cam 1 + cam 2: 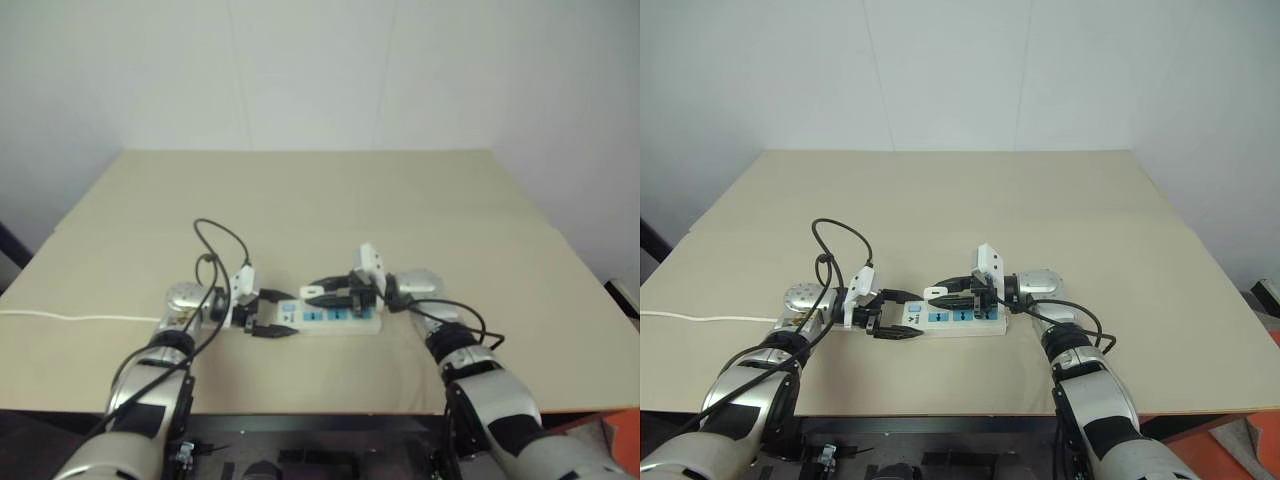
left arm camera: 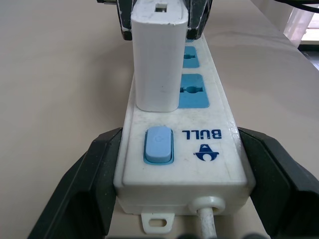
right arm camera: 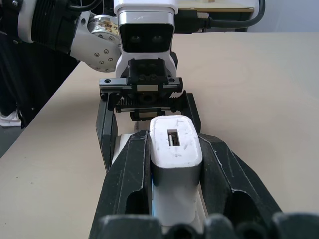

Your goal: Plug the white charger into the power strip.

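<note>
The power strip (image 1: 335,318) lies flat near the table's front edge, its blue sockets facing up. My left gripper (image 1: 272,314) is closed on the strip's cord end, one black finger (image 2: 89,174) against each long side. The white charger (image 2: 157,59) stands upright on the strip just past the blue switch (image 2: 158,145), its base against the strip's top face. Its prongs are hidden. My right gripper (image 1: 318,296) reaches in from the right and is shut on the charger (image 3: 175,149), with its fingers (image 3: 129,169) pressed to both sides.
The beige table (image 1: 300,200) stretches far behind the strip to a white wall. The strip's thin white cord (image 1: 60,317) runs off to the left edge. A black cable (image 1: 225,240) loops above my left wrist. An orange object (image 1: 622,440) sits below the table's right corner.
</note>
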You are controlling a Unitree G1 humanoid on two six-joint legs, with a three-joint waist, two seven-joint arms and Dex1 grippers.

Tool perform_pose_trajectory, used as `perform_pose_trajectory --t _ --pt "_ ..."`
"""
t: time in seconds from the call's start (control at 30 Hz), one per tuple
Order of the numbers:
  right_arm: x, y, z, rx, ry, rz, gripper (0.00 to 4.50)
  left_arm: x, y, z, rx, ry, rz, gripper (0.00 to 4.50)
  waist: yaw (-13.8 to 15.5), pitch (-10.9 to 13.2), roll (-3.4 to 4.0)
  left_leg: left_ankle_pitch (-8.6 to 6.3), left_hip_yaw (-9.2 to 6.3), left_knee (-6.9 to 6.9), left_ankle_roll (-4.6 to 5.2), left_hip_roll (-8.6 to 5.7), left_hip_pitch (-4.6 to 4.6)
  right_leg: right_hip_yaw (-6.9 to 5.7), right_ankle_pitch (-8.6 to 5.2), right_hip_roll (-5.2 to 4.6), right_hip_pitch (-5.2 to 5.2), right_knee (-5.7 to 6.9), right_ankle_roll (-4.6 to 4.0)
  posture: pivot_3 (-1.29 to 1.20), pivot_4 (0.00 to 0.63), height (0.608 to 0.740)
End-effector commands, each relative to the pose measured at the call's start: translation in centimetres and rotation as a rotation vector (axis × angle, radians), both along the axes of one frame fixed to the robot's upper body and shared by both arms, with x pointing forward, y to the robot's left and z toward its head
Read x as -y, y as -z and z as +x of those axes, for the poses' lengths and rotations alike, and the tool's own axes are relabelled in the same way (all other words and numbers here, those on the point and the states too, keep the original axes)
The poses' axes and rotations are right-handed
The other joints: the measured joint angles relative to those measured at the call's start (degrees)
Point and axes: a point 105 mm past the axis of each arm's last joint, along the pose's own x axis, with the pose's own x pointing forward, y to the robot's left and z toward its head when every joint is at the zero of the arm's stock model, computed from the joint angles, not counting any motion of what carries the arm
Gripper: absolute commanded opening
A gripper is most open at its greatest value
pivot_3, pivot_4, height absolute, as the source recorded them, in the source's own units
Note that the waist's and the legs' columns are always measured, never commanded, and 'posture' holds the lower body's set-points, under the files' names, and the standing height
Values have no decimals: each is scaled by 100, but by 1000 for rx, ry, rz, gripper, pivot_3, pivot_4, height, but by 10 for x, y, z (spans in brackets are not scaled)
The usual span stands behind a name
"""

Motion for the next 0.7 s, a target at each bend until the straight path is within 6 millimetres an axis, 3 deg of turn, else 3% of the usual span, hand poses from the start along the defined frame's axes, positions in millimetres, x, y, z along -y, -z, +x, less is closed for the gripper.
perform_pose_trajectory --t 0.03,0.17,0.2,0.47,0.63,0.7 --pt "6 29 -3 -73 31 -93 1120 -2 9 -6 -20 35 43 3247 -1 0 0 0 0 0 0 0 1 0 0 0 1 -1 0 0 150 740" --pt "6 31 -2 -103 34 -104 1120 -2 10 -7 -19 37 49 3247 -1 0 0 0 0 -1 0 0 6 0 0 0 6 -1 0 0 150 740" --pt "6 31 -3 -99 31 -106 1829 -2 10 -7 -19 36 48 3247 -1 -1 0 0 0 -2 0 0 6 0 0 0 6 -1 0 0 150 740" --pt "5 26 -3 -53 24 -94 4371 -3 10 -7 -19 34 47 3247 2 -2 -2 0 0 -4 0 1 6 0 -1 0 7 -6 1 0 150 740" --pt "6 25 -4 -34 18 -95 4477 -3 11 -6 -59 31 57 3247 2 -2 -2 0 0 -4 0 1 5 0 -1 0 7 -6 1 0 150 740" --pt "7 25 -4 -32 19 -95 4500 -3 9 -4 -90 20 53 3997 1 -2 -2 -1 0 -5 0 0 5 0 -1 0 8 -6 2 0 150 740"
